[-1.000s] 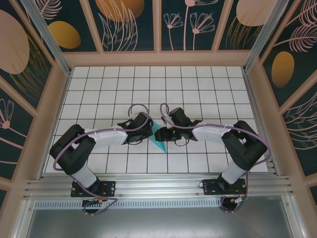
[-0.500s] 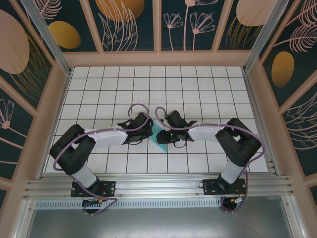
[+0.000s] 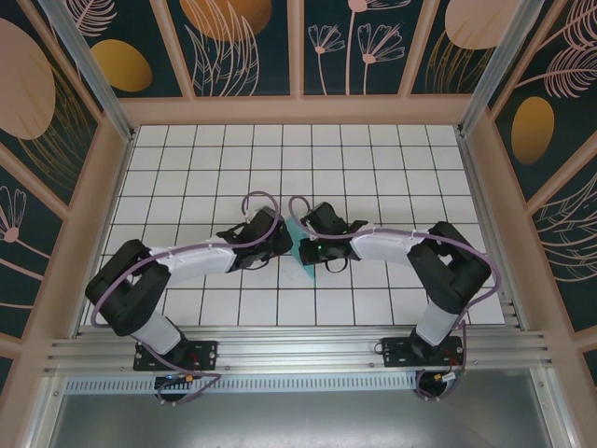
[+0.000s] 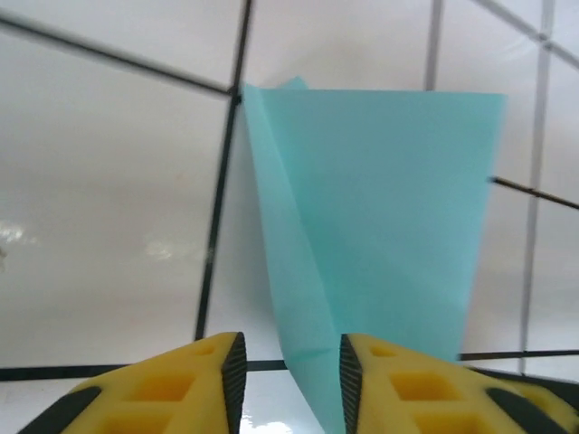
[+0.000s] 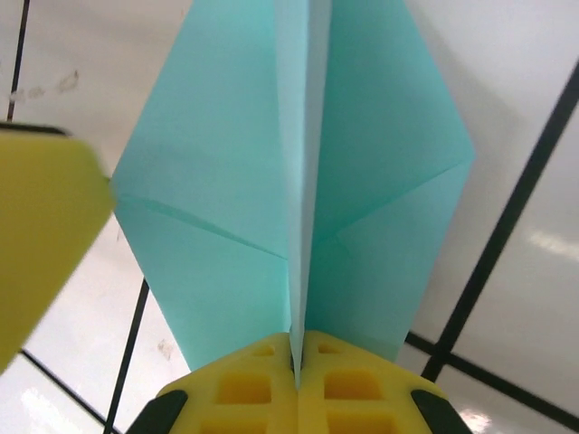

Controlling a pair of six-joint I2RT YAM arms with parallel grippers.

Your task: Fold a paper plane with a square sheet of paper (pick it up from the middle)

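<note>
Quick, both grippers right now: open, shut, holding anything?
Left gripper: jaws open, a corner of the paper plane in the gap, not clamped.
Right gripper: shut on the paper plane's centre fold.

A white desk is ruled with a black grid and glossy under soft light. Around the desk stand dark teal walls printed with pale flowers, framed in light wood. Silver rails line its near edge.
</note>
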